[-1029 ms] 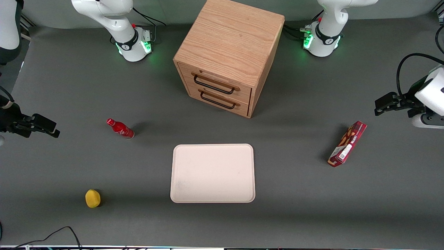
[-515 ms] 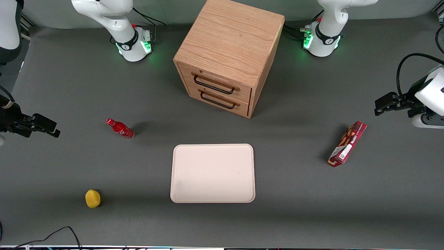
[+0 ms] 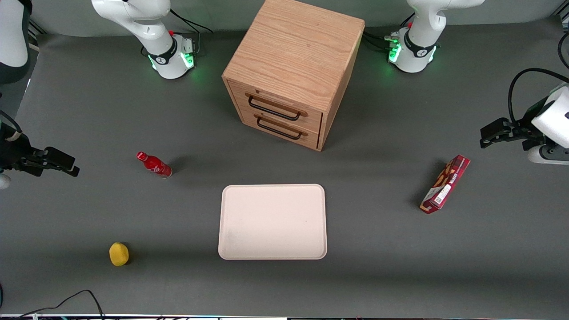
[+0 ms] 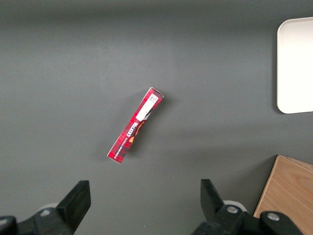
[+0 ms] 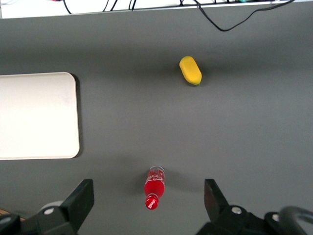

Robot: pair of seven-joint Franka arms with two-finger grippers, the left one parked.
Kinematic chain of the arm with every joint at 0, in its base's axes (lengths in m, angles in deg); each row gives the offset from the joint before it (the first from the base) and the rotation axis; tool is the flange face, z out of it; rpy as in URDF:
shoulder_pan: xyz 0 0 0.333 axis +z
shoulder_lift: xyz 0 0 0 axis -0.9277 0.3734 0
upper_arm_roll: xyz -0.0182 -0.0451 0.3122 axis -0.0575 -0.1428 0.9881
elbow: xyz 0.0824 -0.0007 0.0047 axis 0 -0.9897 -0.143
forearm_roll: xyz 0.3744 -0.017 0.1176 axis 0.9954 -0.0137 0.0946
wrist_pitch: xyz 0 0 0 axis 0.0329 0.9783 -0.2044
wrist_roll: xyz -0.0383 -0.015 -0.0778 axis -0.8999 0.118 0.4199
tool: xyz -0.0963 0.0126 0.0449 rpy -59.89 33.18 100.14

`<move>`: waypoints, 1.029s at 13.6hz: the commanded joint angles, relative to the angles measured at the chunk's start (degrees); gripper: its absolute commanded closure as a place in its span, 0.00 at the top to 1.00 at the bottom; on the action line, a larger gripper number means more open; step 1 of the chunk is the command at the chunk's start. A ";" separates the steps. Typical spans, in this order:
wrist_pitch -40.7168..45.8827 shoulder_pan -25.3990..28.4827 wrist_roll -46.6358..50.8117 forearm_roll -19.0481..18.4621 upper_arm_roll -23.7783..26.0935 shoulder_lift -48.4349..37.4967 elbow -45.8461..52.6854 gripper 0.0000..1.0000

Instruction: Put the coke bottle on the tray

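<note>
Five things sit on my grey table [image 3: 89, 111], and I take them by size. The wooden two-drawer cabinet [image 3: 291, 71] stands farthest from the front camera. In front of its drawers lies the large flat pinkish-beige tray [image 3: 272, 221], with nothing on it. The long red snack box [image 3: 445, 184] lies toward the parked arm's end. The small glossy red coke bottle [image 3: 154, 164] stands on the bare table toward the working arm's end, well apart from the tray and a little farther from the front camera than it is. It seems upright, though from above I would not swear to that. The yellow rounded lump [image 3: 118, 254], perhaps a lemon, lies nearer that camera.

My worry is a topple. The bottle is slim and glossy, so one fingertip arriving early could knock it over and set it rolling, and a high pinch near the cap could let it swing.

The black two-finger gripper [image 3: 66, 164] hangs at the working arm's end, well apart from the bottle, its fingers [image 5: 80, 199] spread wide, touching and holding nothing.
</note>
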 commanded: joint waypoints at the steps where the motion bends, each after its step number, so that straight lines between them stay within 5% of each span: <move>1: 0.32 -0.04 -1.51 1.00 -0.19 -0.38 -0.85 1.00; 14: 0.15 0.13 -1.07 1.00 -0.01 -0.56 -1.99 0.99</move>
